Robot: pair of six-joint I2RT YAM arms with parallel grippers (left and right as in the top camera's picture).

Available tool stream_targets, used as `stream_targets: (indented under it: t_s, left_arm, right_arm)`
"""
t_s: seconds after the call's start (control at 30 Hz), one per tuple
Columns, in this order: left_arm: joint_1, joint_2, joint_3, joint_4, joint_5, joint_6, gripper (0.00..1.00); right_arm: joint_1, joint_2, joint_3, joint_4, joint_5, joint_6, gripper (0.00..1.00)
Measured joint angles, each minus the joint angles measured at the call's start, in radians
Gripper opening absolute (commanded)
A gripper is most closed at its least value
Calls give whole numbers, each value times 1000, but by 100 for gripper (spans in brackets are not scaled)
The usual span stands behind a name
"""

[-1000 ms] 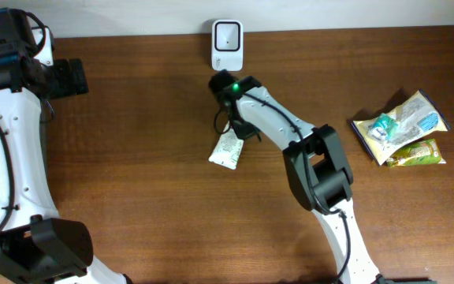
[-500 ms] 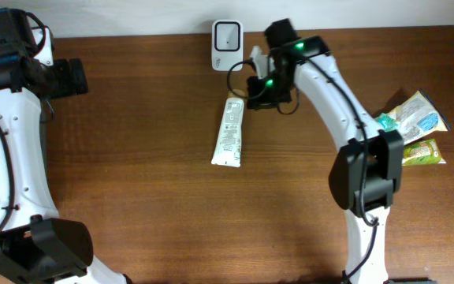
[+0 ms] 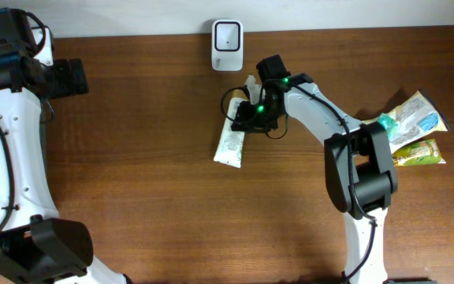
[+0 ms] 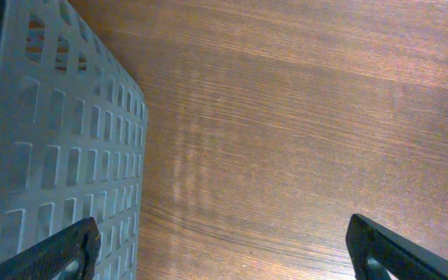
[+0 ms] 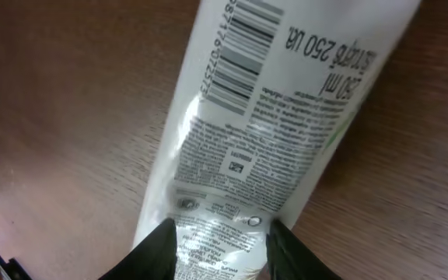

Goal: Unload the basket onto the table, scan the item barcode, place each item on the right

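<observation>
A white tube (image 3: 229,146) lies on the brown table below the white barcode scanner (image 3: 227,35), which stands at the back edge. My right gripper (image 3: 247,117) hovers over the tube's upper end. In the right wrist view the tube (image 5: 271,132) fills the frame, printed side up with its barcode (image 5: 239,66) showing. The right gripper (image 5: 222,253) has its black fingers (image 5: 162,253) parted, one over each edge of the tube. My left gripper (image 4: 224,249) is wide open over bare wood at the far left (image 3: 69,79).
Two snack packets, one pale (image 3: 400,122) and one green (image 3: 416,152), lie at the right side of the table. A grey perforated basket wall (image 4: 53,155) stands close on the left of my left gripper.
The right gripper has risen a little and moved slightly left at the tube's upper end. Its fingers have parted. The left arm has not moved.
</observation>
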Motion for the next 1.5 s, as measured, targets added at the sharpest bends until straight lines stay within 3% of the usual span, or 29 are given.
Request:
stream_targets:
  t_s: [0.17,0.2,0.27,0.53,0.67,0.77,1.0,1.17,1.23,1.5]
  left_arm:
    - [0,0,0,0,0,0,99]
    - [0,0,0,0,0,0,99]
    - [0,0,0,0,0,0,99]
    - [0,0,0,0,0,0,99]
    - [0,0,0,0,0,0,99]
    - [0,0,0,0,0,0,99]
    - [0,0,0,0,0,0,99]
    - [0,0,0,0,0,0,99]
    - [0,0,0,0,0,0,99]
    - [0,0,0,0,0,0,99]
  right_arm:
    - [-13,-4,-1,2,-3,2,49]
    - [-16,-5,-1,2,-3,3,64]
    - [-53,-14,-2,5,0,2,79]
    - [-61,-35,-3,29,0,5,81]
    - [-14,-18,-3,39,-23,6,71]
    - [-10,22,-3,55,-40,14,70]
    - [-13,55,-3,85,-63,59,51]
    - [-18,87,1,111,-129,107,24]
    - [-22,92,1,117,-159,112,6]
    - [-55,94,5,105,-272,53,4]
